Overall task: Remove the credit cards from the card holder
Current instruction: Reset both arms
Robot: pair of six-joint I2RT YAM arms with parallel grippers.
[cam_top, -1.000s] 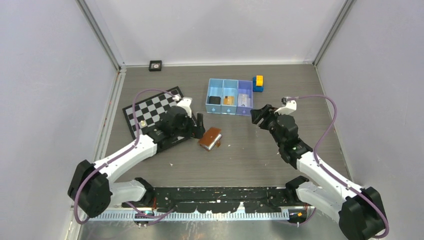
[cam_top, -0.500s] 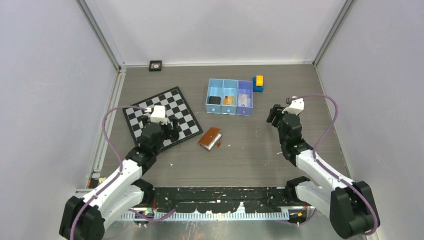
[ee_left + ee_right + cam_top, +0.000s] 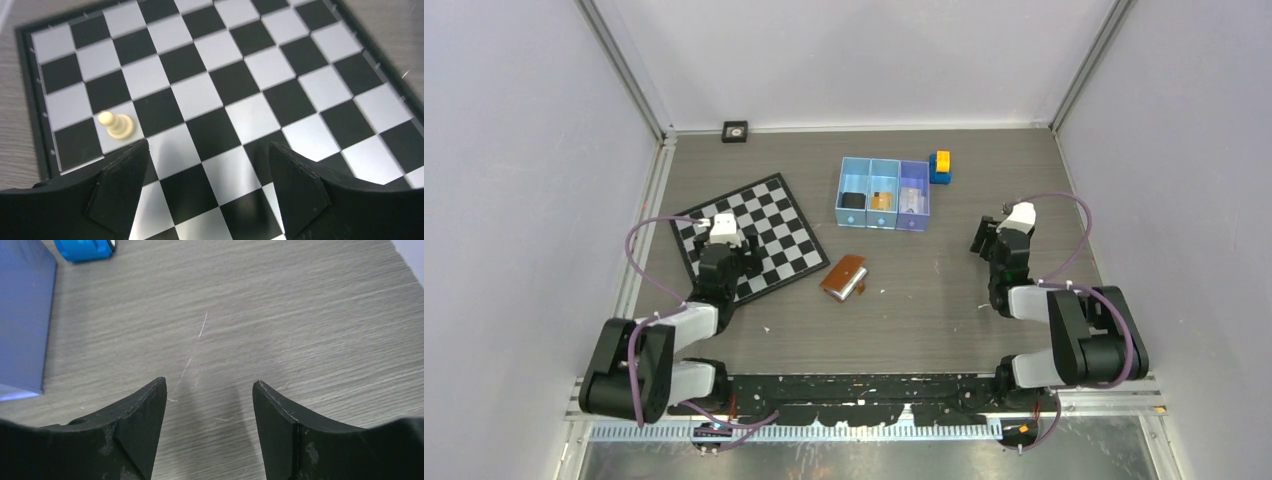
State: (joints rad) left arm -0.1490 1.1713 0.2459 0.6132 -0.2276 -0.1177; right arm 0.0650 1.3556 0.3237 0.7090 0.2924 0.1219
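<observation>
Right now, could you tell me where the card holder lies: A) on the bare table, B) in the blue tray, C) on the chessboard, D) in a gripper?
A: the card holder lies on the table between the chessboard and the blue tray, touching neither.

The white-and-black left arm and right arm sit folded close above their bases, at the lower left and lower right of the top view. The left claw points forward with its jaws spread wide, holding nothing. The right claw also points forward, part open and empty.
</observation>
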